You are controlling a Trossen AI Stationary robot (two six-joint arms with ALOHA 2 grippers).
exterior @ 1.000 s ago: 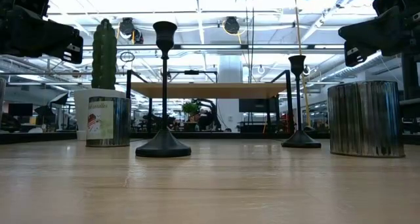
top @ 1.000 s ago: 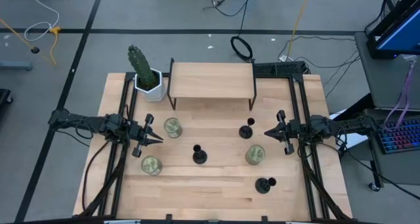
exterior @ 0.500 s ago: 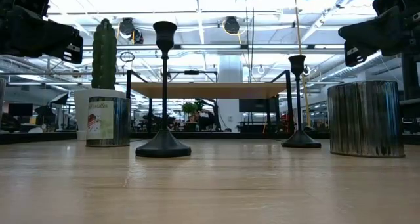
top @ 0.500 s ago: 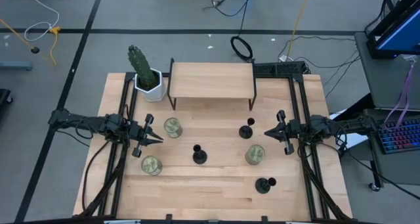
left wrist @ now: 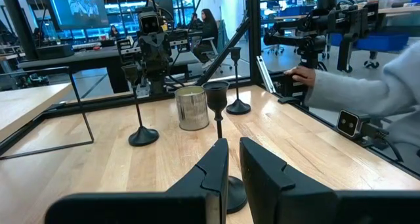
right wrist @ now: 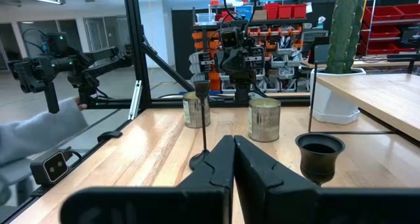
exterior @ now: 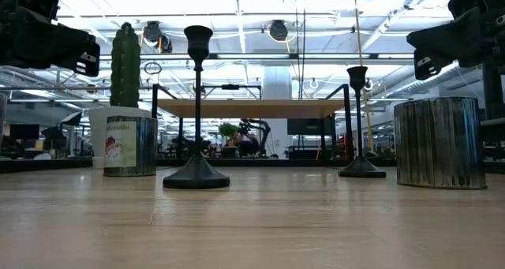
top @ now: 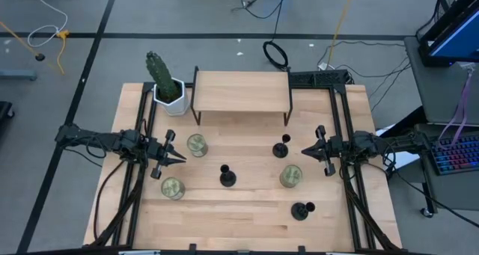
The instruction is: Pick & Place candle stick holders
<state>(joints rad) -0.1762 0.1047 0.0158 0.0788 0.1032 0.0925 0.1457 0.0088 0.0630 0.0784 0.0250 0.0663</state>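
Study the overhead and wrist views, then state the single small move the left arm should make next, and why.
Probably open the left gripper wider and ease it toward the middle candle stick holder. Its fingers stand only slightly apart, nothing is held, and that holder stands upright straight ahead. The right gripper waits shut at the table's right.

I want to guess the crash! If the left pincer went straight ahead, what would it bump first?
Probably the middle candle holder: its stem stands right in front of the left pincer, in line with the narrow gap between its fingers. How far off is hard to tell.
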